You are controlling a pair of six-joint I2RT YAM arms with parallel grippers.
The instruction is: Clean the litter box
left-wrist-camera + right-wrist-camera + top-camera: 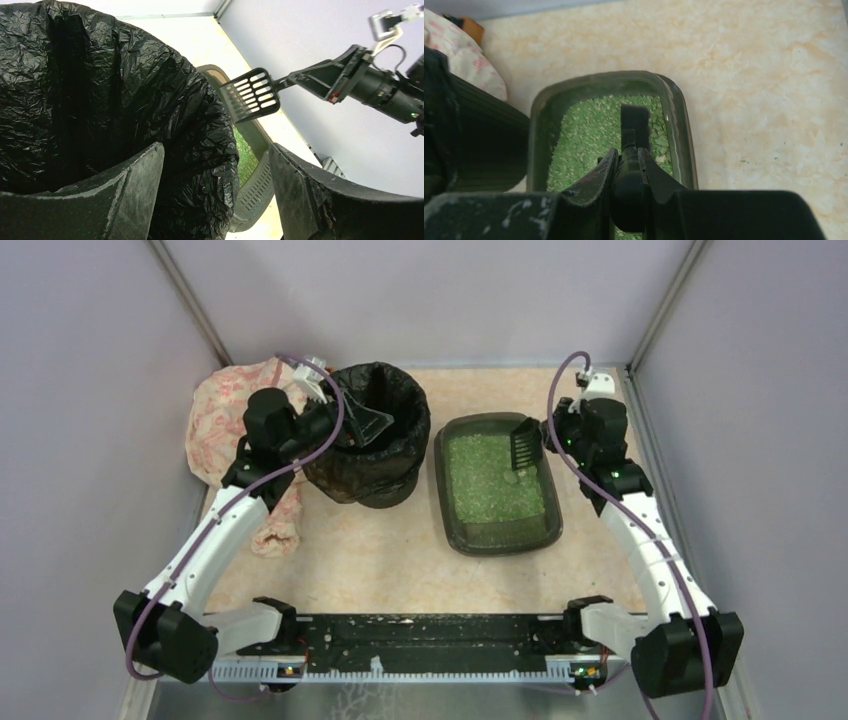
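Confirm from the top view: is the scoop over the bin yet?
No, the scoop, clamped in the right gripper, hangs over the litter box, off to the side of the bin.

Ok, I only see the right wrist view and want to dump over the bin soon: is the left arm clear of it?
Observer: No. The left gripper is at the mouth of the bin, open, with the bagged rim between its fingers.
Operator: Is the scoop carrying anything?
Observer: In the left wrist view the scoop is held above the rim of the litter box. Light shows through its slots, and I see nothing on it.
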